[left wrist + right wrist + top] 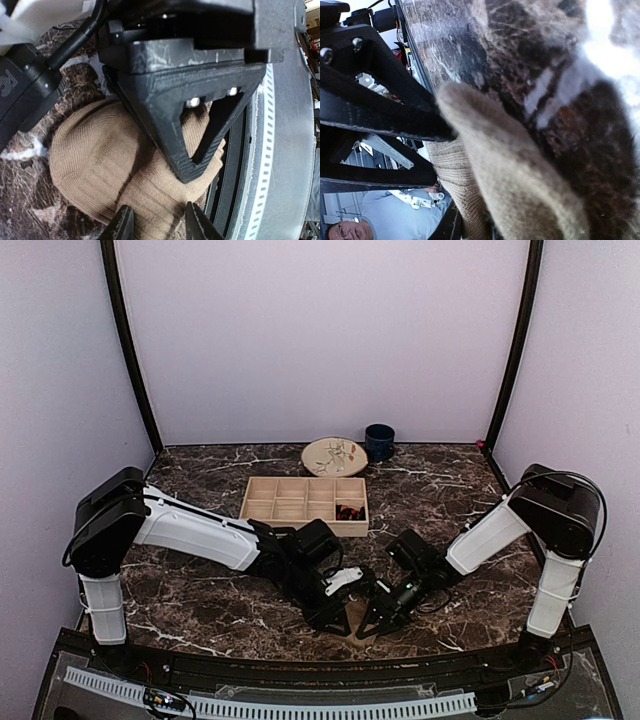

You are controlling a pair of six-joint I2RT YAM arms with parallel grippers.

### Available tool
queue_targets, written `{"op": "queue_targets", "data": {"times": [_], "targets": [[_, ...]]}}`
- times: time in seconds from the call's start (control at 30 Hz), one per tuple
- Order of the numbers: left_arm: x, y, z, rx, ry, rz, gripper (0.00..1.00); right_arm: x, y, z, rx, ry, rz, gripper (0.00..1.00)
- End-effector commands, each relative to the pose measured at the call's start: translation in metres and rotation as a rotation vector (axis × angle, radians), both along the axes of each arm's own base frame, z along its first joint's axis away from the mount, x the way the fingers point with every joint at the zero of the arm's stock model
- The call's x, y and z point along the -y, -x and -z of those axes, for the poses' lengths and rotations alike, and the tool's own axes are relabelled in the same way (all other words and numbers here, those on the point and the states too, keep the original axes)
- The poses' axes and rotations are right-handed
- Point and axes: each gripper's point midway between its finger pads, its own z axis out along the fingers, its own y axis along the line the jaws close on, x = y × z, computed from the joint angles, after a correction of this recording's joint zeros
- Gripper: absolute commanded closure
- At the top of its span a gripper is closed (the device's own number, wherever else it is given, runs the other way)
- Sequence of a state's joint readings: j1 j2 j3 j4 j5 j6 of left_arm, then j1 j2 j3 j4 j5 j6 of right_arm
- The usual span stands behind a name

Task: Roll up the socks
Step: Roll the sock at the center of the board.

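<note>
There are two robot arms, the left arm point(190, 530) and the right arm point(490, 535), and each carries one gripper, so two in all, the left gripper point(333, 622) and the right gripper point(374, 625). On the one marble table point(450, 490) stand one wooden tray point(300, 526) with eight compartments in two rows of four, one round plate point(334, 456) and one dark blue cup point(379, 441). One tan sock point(100, 155) shows, one small black-and-red bundle point(350, 510) lies in the tray, too small to name, and one man point(350, 222) appears in the right wrist view.
</note>
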State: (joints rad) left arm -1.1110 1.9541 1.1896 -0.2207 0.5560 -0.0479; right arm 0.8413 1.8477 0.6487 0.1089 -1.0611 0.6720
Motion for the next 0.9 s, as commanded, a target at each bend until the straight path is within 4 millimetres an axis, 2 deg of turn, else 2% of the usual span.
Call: {"op": "queue_targets", "data": {"times": [0.0, 0.3, 0.47, 0.6, 0.87], "targets": [[-0.017, 0.016, 0.020, 0.001, -0.085, 0.033, 0.62, 0.001, -0.008, 0.011, 0.025, 0.039, 0.033, 0.85], [-0.025, 0.026, 0.050, 0.048, -0.175, 0.059, 0.66, 0.003, -0.006, 0.013, 0.015, 0.052, 0.031, 0.84], [-0.033, 0.030, 0.068, 0.041, -0.235, 0.055, 0.81, 0.003, -0.008, 0.014, 0.028, 0.062, 0.039, 0.79], [-0.041, 0.032, 0.081, 0.019, -0.277, 0.041, 0.87, 0.005, -0.008, 0.017, 0.033, 0.076, 0.040, 0.74], [-0.050, 0.037, 0.094, -0.021, -0.324, 0.004, 0.89, 0.010, -0.010, 0.020, 0.060, 0.110, 0.055, 0.65]]}}
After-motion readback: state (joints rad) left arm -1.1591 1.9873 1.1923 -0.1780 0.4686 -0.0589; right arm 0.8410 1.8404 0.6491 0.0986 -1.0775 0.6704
